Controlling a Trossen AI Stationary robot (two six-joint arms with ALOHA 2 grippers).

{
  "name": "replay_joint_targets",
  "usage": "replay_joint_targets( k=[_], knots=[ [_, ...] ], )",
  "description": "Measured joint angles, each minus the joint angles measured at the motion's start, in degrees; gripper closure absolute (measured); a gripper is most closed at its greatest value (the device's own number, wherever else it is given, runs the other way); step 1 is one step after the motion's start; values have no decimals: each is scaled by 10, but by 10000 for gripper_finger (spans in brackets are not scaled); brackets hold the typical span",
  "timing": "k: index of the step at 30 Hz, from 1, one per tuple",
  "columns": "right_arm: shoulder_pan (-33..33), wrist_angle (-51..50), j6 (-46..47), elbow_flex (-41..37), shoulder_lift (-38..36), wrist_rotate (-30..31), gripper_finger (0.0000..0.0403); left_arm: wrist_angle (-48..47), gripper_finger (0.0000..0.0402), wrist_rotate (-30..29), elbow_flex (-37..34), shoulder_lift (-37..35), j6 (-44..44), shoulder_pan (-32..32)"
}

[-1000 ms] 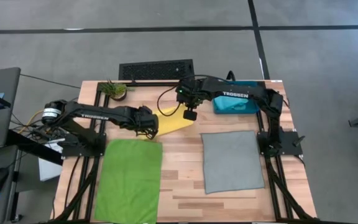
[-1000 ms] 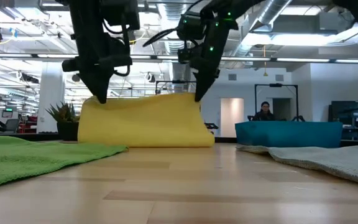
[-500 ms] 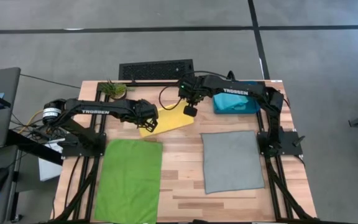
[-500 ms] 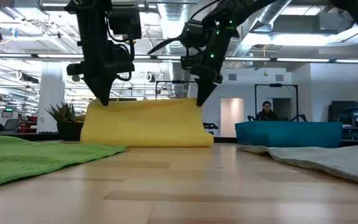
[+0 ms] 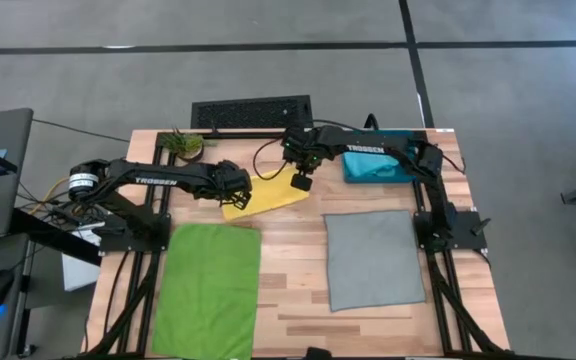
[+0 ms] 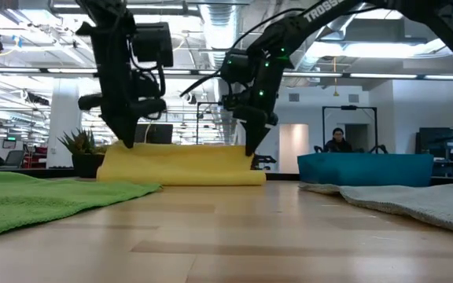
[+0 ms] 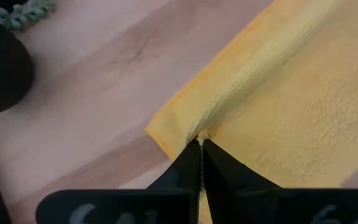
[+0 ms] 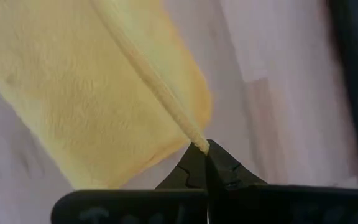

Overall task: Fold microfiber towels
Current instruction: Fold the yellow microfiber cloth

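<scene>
Both grippers, left and right, pinch the yellow towel mid-fold; green and grey lie flat, seemingly unfolded.

Turquoise towel partly hidden beneath right arm; green towel cut off at high view's bottom edge; distant person indistinct
</scene>
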Motion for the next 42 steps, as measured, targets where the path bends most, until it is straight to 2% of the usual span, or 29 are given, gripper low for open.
replay_joint_targets(
  k=[7,13,22,27,33,42],
  knots=[
    [-11,11,-2,0,-1,1,400,107,401,8,-53,0,27,22],
    [-21,2,-3,0,10,-6,399,130,401,14,-73,0,41,43],
    [-19,2,-4,0,9,-4,347,156,389,28,-87,0,42,54],
    [-20,2,-4,0,9,-2,334,160,376,24,-87,0,46,54],
    [-19,4,-4,0,9,0,310,160,339,22,-87,0,48,54],
    [-15,10,-9,0,9,15,214,160,251,10,-87,0,65,54]
  ],
)
